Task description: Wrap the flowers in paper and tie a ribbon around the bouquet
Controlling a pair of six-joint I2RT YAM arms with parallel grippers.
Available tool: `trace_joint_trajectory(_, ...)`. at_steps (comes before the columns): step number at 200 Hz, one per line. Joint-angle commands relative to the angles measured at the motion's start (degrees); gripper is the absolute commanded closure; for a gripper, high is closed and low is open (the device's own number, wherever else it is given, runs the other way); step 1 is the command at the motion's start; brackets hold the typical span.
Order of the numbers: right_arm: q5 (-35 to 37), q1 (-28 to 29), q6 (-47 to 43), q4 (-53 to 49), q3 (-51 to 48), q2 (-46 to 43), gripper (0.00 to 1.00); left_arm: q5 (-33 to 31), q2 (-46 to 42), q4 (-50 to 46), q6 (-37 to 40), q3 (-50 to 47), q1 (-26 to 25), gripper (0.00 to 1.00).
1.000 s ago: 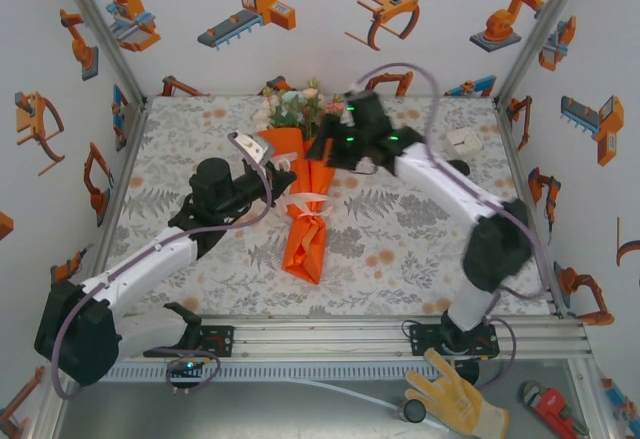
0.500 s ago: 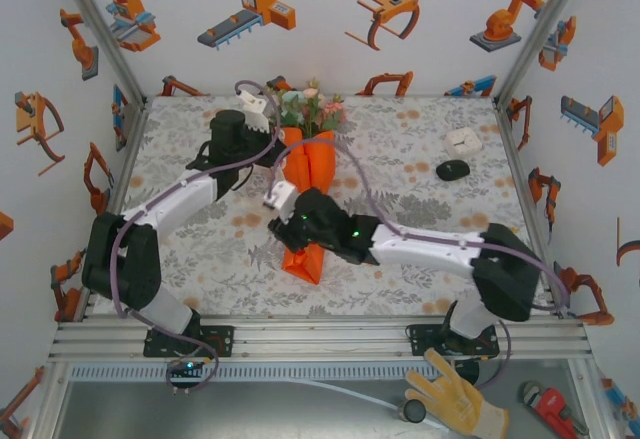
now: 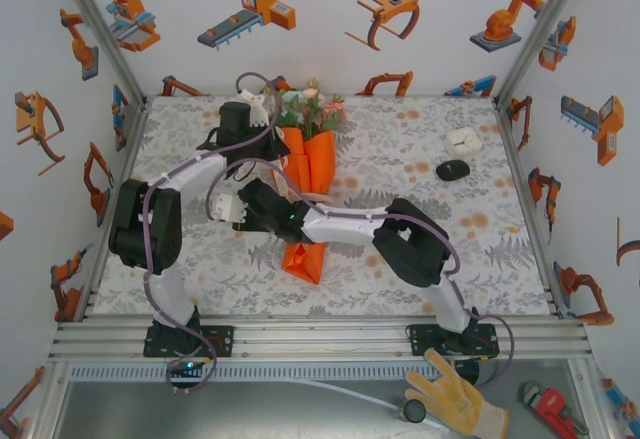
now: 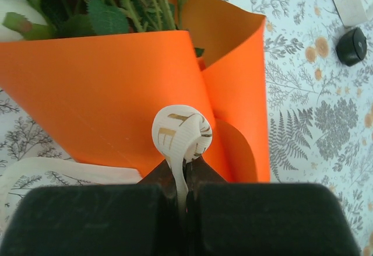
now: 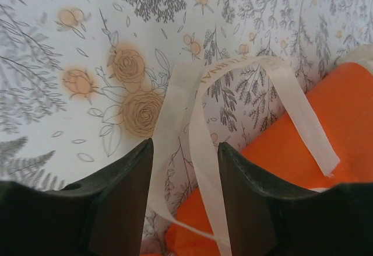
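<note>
Swinging left across the bouquet (image 3: pixel 305 174) since half a second ago, my right jaws are now hovering low over the counter (image 3: pixel 420 149) just off the cone's left side, while my left arm has moved over and down to its post by the wide end. The bouquet is lying along the middle of the counter, with the flowers (image 3: pixel 305 109) pointing at the far edge and the narrow tip toward my bases.

My left jaws are staying clenched on the ribbon (image 4: pixel 182 130). The strip is running up out of the closed tips and ending in a small curl just in front of the orange paper (image 4: pixel 105 93). I judge that I am holding that end up so the strand is kept apart from the rest and cannot slip back under the cone.

My right jaws are standing released, well apart, with two runs of ribbon passing through the gap between them and arching back onto the paper at the lower right of the wrist view. Nothing is being pinched there. It seems I am setting them astride the loose strand so that closing will catch it, letting me draw it against the end my left side is anchoring.

One risk I am weighing is that the ribbon is thin and limp. The jaws could shut on one run and miss the other, or the pull could tug the cone round.
</note>
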Motion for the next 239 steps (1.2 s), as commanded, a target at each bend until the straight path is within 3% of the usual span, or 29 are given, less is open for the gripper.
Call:
trace_joint_trajectory(1,3.4,-0.8,-4.2,-3.2,3.7,2.7,0.52,2.4,0.0,3.4,-2.2,0.3,1.3,1.00)
trace_joint_trajectory(72,6.3,-2.4,-9.6,-6.4,9.5,8.6,0.55,4.7,1.1,6.6,-3.6,-0.5,2.6,1.00)
trace_joint_trajectory(133,4.7,-2.8,-9.9,-9.0,14.1,12.9,0.54,5.5,1.3,7.6,-3.7,-0.7,3.0,1.00)
trace_joint_trajectory(150,4.0,-3.0,-9.8,-9.0,15.2,13.6,0.62,5.9,1.4,8.0,-3.7,-0.8,3.2,1.00)
trace_joint_trajectory(189,1.9,-3.3,-9.7,-8.2,15.7,13.0,1.00,6.0,1.7,8.4,-3.9,-0.9,3.5,1.00)
trace_joint_trajectory(239,-7.8,-3.2,-2.7,-0.2,3.2,-0.8,1.00,6.4,1.3,8.4,-3.1,-1.5,4.2,1.00)
